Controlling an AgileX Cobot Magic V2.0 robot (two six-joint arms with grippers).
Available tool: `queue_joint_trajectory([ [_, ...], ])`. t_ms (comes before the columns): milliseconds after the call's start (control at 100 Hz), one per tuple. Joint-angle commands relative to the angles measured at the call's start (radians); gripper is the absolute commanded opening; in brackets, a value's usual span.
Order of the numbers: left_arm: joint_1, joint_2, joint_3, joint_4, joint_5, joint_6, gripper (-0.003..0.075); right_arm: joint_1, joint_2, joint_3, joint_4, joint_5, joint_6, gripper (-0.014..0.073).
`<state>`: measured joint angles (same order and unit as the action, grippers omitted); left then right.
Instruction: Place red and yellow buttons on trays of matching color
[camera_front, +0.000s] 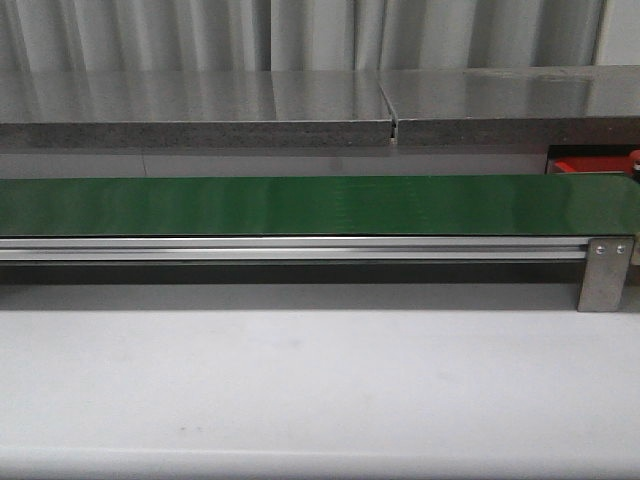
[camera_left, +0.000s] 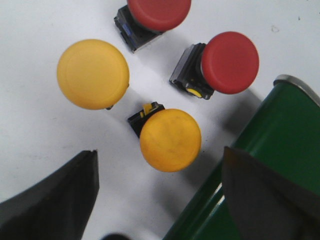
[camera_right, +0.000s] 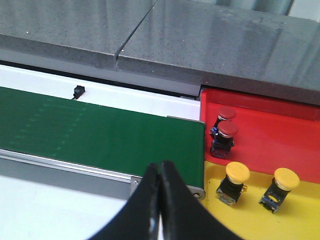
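Observation:
In the left wrist view my left gripper (camera_left: 159, 172) is open above the white table, nothing between its fingers. Just beyond it lies a yellow button (camera_left: 170, 139). A second yellow button (camera_left: 93, 74) and two red buttons (camera_left: 229, 62) (camera_left: 158, 11) lie farther off. In the right wrist view my right gripper (camera_right: 160, 170) is shut and empty, over the belt's end. Past it the red tray (camera_right: 270, 130) holds two red buttons (camera_right: 228, 131) (camera_right: 226, 113), and the yellow tray (camera_right: 250, 215) holds two yellow buttons (camera_right: 236, 172) (camera_right: 286, 178). No gripper appears in the front view.
A green conveyor belt (camera_front: 320, 205) on an aluminium rail (camera_front: 290, 250) runs across the front view, with a steel bracket (camera_front: 605, 272) at its right end. The belt's edge (camera_left: 280, 135) lies beside the loose buttons. A grey stone shelf (camera_front: 200, 110) stands behind.

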<state>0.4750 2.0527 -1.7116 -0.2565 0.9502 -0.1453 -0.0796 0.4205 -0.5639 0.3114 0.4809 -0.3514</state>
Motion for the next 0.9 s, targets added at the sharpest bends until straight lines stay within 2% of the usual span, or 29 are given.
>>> queue_joint_trajectory([
  [0, -0.008, -0.054, -0.037, -0.027, -0.047, -0.026, 0.0513, 0.001, 0.004, -0.027, 0.012, -0.071, -0.010, -0.0118],
  [610, -0.029, 0.045, -0.037, -0.070, -0.103, -0.050, 0.0502, 0.001, 0.004, -0.027, 0.012, -0.071, -0.010, -0.0118],
  [670, -0.029, 0.055, -0.037, -0.070, -0.091, -0.050, 0.0454, 0.001, 0.004, -0.027, 0.012, -0.071, -0.010, -0.0118],
  [890, -0.029, 0.059, -0.037, -0.062, -0.107, -0.050, 0.0158, 0.001, 0.004, -0.027, 0.012, -0.071, -0.010, -0.0118],
])
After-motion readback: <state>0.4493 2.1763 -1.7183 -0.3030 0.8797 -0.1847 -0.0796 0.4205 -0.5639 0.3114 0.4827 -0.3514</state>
